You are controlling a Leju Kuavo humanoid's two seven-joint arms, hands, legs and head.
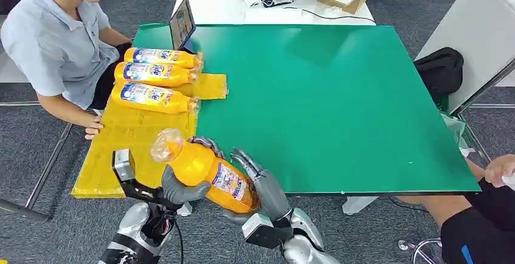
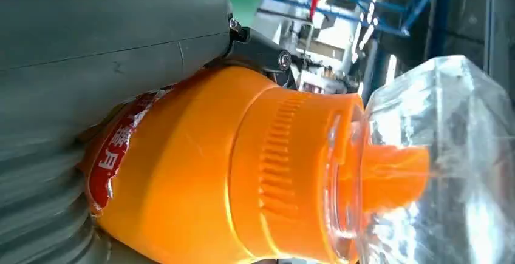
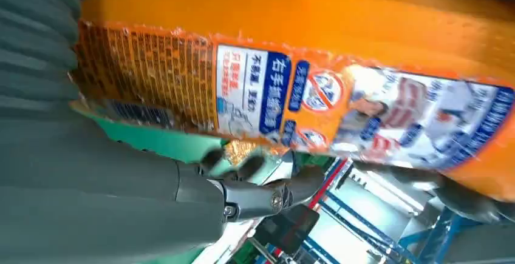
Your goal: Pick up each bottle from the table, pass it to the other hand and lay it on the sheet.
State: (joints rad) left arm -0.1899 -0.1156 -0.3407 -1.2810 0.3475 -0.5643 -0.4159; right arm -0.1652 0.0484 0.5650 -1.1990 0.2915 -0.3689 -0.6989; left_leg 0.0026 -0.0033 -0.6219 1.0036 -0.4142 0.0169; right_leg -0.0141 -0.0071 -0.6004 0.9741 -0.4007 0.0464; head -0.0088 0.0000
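Item: orange bottle [image 1: 206, 173], mid-air off the table's near edge — my left hand [image 1: 176, 190] wraps its shoulder, my right hand [image 1: 262, 191] is open at its labelled belly — likely heavy, stiff, slick; grip mid-body

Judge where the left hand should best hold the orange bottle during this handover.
Best around the upper body just below the cap, coming from the robot's left. The orange bottle lies tilted, its clear cap toward the yellow sheet, and the right hand is already open at the labelled lower part, leaving the left hand the shoulder.
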